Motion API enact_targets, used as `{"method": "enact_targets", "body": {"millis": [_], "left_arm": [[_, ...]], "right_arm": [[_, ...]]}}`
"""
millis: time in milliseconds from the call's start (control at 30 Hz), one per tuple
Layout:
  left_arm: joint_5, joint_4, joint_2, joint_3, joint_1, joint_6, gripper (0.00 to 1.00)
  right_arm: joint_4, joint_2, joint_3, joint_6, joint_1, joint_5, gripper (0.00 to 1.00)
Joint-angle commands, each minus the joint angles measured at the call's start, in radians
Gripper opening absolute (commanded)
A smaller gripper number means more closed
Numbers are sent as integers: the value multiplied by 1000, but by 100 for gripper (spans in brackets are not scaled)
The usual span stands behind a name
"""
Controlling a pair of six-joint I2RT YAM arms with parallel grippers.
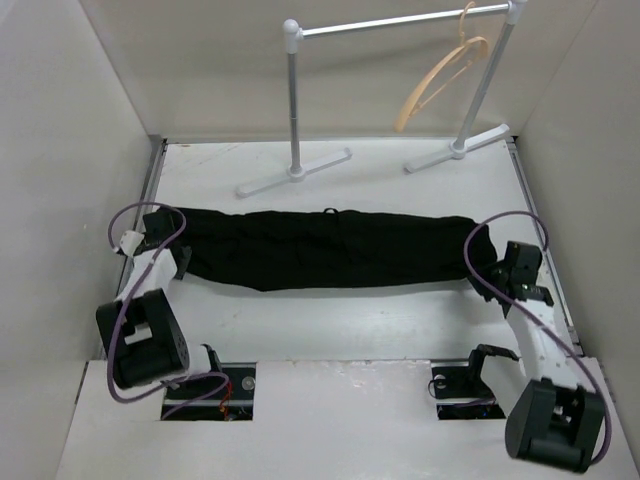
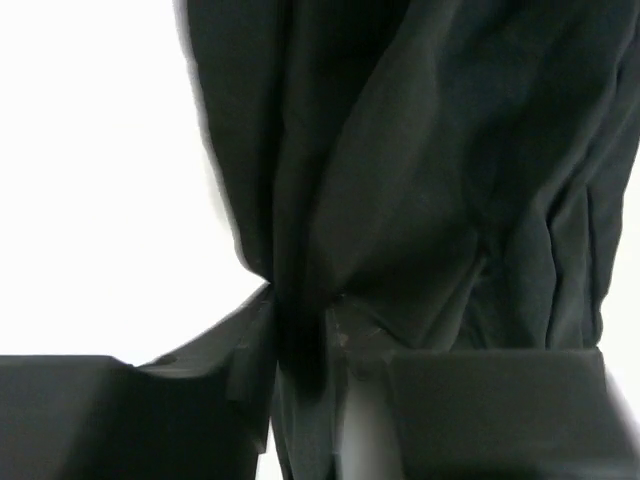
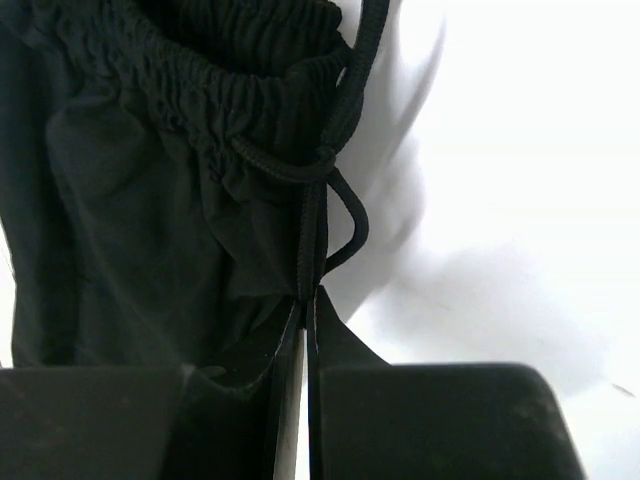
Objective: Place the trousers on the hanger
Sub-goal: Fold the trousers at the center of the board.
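Left end effector (image 2: 300,325) is pinched shut on a fold of the black trousers (image 1: 330,250) at one end. At the other end, the right end effector (image 3: 308,300) is clamped just as tightly on cloth below the elastic waistband (image 3: 230,80), beside the drawstring (image 3: 345,190). Between them the trousers lie stretched across the table (image 1: 350,320). Farther back, the tan hanger (image 1: 408,108) hangs on the rail (image 1: 400,19), well apart from the cloth.

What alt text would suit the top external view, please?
Black trousers lie stretched across a white table, the left gripper and right gripper pinching the ends. Behind, a tan wooden hanger hangs on a metal garment rail.
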Motion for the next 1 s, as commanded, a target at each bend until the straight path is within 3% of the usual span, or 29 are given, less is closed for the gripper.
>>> {"method": "enact_targets", "body": {"millis": [0, 100, 167, 267, 433, 633, 833, 967], "left_arm": [[-120, -168, -108, -53, 5, 34, 30], [-114, -197, -191, -67, 11, 65, 49], [-117, -217, -243, -38, -1, 88, 53], [-122, -248, -303, 30, -70, 96, 54], [-120, -208, -314, 83, -280, 84, 54], [-114, -55, -244, 73, -539, 62, 54], [-70, 2, -202, 71, -633, 65, 54], [-51, 21, -202, 39, -644, 70, 54]], "right_arm": [[-132, -136, -38, -33, -45, -1, 11], [-148, -172, -23, -34, -11, -5, 35], [-155, -155, 14, -56, 12, 11, 57], [-192, -174, 71, -110, -20, 26, 73], [-215, -172, 79, -105, -51, 146, 81], [-73, 9, 89, -105, -132, 134, 88], [157, 161, 86, -105, -158, 97, 86], [219, 286, 85, -99, -152, 77, 83]]}}
